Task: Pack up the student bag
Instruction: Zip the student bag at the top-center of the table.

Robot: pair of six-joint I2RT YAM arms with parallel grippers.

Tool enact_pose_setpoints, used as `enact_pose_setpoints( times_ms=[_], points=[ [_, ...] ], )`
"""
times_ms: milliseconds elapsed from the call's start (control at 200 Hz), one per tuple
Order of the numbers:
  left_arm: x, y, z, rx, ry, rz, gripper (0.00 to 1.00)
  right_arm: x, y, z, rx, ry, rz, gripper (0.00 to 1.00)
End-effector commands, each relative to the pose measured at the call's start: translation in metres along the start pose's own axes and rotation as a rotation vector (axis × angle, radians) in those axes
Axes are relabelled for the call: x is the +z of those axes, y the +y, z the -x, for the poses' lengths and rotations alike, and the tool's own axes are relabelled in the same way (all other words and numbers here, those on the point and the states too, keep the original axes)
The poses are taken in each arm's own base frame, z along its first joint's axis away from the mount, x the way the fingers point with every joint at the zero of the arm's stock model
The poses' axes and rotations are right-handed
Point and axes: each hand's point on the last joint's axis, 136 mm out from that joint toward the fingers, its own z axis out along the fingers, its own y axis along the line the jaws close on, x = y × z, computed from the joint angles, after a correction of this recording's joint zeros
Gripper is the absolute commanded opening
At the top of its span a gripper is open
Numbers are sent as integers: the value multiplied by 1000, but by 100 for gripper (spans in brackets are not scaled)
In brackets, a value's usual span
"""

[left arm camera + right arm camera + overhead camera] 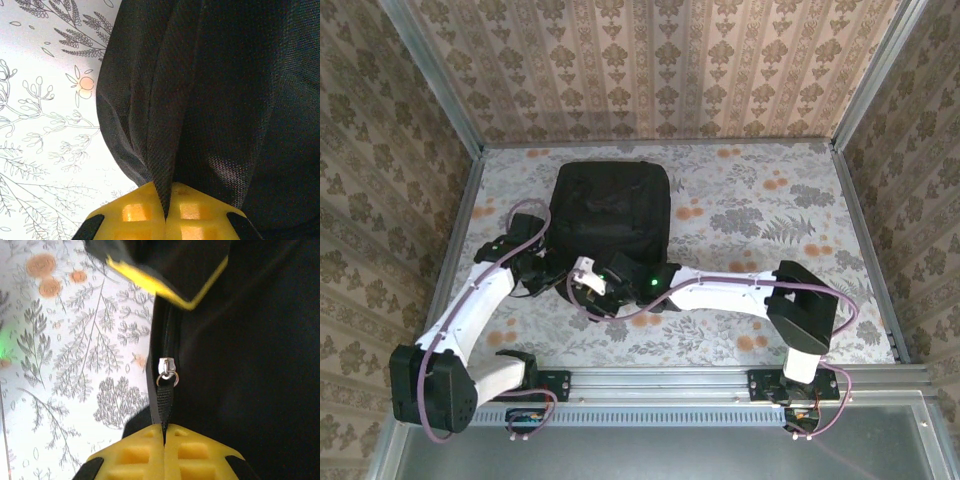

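Note:
The student bag [610, 210] is a large black fabric backpack lying flat left of the middle of the flowered table. Both grippers are at its near left corner. My left gripper [552, 272] is shut, and its yellow fingertips [145, 207] pinch a fold of the bag's black fabric [165, 125]. My right gripper [588, 284] is also shut. It clamps the black webbing pull [163, 407] that hangs from the silver zipper slider [166, 367] on the bag's edge. The zipper track [167, 325] runs away from the slider.
A dark part with yellow edges [165, 287] sits just beyond the slider. The patterned tablecloth [770, 220] lies bare to the bag's right. Metal-framed papered walls [860, 90] close in the left, back and right sides. An aluminium rail [720, 385] runs along the near edge.

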Motion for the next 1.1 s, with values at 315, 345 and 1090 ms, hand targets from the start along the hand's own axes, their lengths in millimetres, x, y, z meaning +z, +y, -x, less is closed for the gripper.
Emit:
enact_pose_setpoints(
  times_ms=[315,345,1090],
  points=[
    [-9,26,14,5,-48,68,0,-41,-25,-56,-12,81,-52,0],
    [-9,26,15,4,-50,68,0,-43,-29,-59,-7,86,-62,0],
    [-23,32,58,-12,-163,159,0,-58,-55,-78,-120,38,-169,0]
  ],
)
